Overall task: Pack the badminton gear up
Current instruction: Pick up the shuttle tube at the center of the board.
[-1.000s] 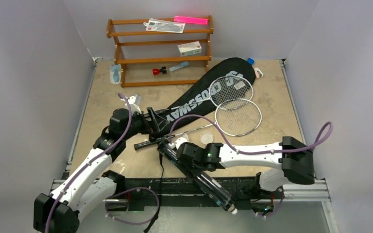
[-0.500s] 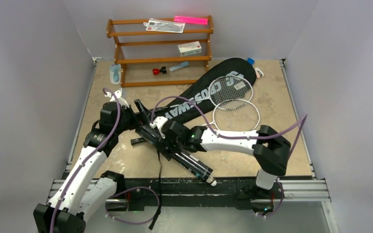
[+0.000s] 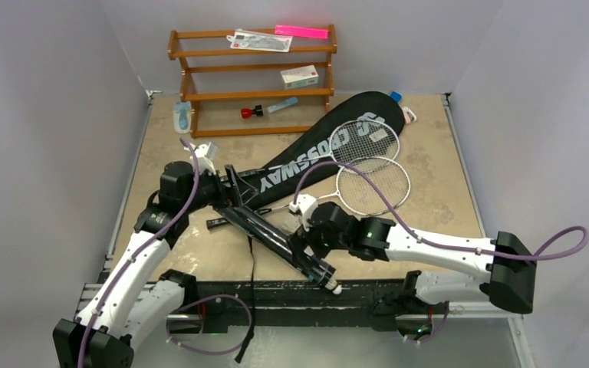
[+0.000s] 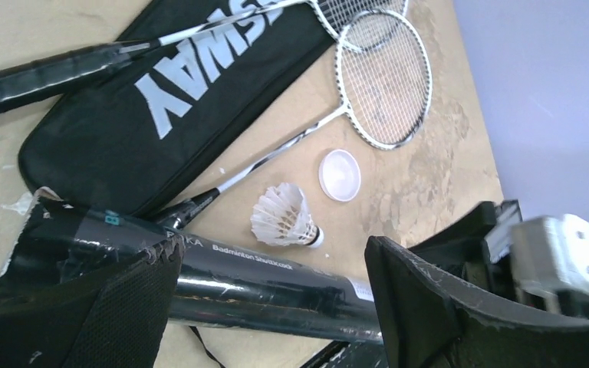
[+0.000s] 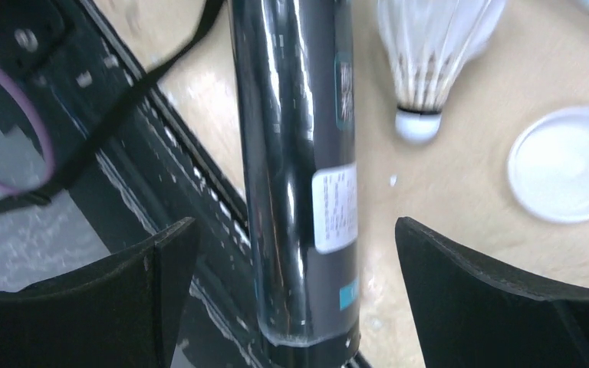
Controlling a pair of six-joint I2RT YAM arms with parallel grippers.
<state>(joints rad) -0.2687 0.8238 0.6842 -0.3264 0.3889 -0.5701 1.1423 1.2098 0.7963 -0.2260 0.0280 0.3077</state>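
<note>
The dark tube [image 3: 276, 244] lies diagonally on the table, its near end at the front edge. My left gripper [image 3: 234, 188] stands open over the tube's far end [image 4: 276, 284], which runs lengthwise below its jaws. My right gripper [image 5: 295, 226] is open and straddles the tube [image 5: 291, 115] near its lower end, with a gap on both sides. A white shuttlecock [image 4: 285, 217] lies beside the tube, next to a round white lid [image 4: 339, 175]. Two silver rackets [image 3: 373, 184] [image 3: 364, 142] rest partly on the black CROSSWAY bag [image 3: 314, 153].
A brown wooden rack [image 3: 253, 77] with a white box and a pink strip stands at the back. A thin black strap [image 3: 251, 261] trails over the front rail [image 3: 383, 295]. Small items [image 3: 182, 116] lie left of the rack. Grey walls close in both sides.
My right gripper has opened and let go of the tube, then risen a little. The tube moved up-left onto the table. My left gripper stayed by the far end.
</note>
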